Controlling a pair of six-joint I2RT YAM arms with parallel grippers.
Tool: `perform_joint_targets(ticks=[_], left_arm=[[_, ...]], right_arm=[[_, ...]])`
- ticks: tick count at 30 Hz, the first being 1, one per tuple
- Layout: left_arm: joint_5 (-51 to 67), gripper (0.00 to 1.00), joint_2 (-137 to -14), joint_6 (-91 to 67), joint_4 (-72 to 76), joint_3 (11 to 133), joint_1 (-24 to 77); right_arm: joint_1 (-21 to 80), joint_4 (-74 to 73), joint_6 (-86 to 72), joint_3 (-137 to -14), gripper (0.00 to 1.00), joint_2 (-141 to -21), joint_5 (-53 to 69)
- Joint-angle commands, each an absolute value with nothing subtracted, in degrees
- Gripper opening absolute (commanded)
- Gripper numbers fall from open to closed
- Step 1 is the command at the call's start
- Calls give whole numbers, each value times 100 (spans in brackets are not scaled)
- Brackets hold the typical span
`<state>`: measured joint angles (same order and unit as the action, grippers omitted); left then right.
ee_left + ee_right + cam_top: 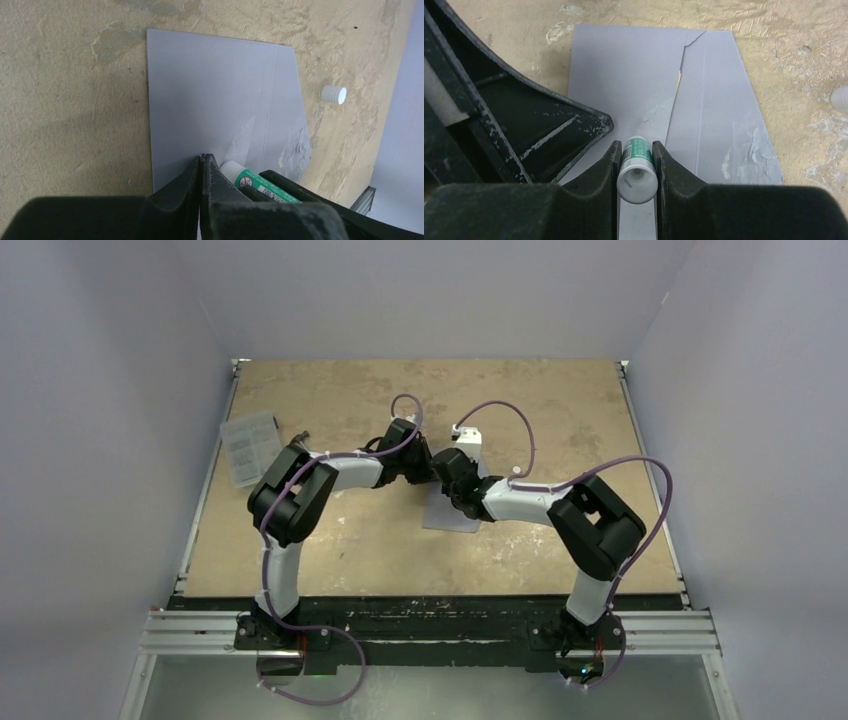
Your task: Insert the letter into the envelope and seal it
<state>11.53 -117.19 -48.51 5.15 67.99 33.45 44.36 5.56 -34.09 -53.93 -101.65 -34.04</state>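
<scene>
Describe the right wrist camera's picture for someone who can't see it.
The right gripper clamps a green-and-white glue stick over a grey-blue envelope lying flat on a tan table. White smears mark the envelope, and the left gripper fills the left side.

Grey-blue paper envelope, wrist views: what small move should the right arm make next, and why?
Probably slide the green-and-white glue stick, clamped in the right gripper, sideways onto the open flap. The grey-blue paper envelope lies flat with the shut left gripper seemingly pinning it. Whitish smears cover only patches of the flap near its fold and outer edge, and the far stretch looks bare.
</scene>
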Motion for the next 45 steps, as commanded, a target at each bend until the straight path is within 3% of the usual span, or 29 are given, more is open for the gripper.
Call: perform_joint_targets(ticks=[1, 7, 26, 45], left_arm=[[781, 0, -12366, -4775, -714, 6416, 3418], [690, 0, -12388, -4863, -703, 6426, 3419], [376, 0, -12592, -5646, -840, 6526, 3415], [368, 0, -12956, -4218, -1170, 6919, 3419]], right_arm=[[4342, -287, -3689, -5547, 0, -10478, -3369], [4342, -436, -3614, -5589, 0, -10505, -3391], [4377, -605, -3153, -5326, 0, -9959, -1676], [3979, -961, -2872, -5701, 0, -10571, -3245]])
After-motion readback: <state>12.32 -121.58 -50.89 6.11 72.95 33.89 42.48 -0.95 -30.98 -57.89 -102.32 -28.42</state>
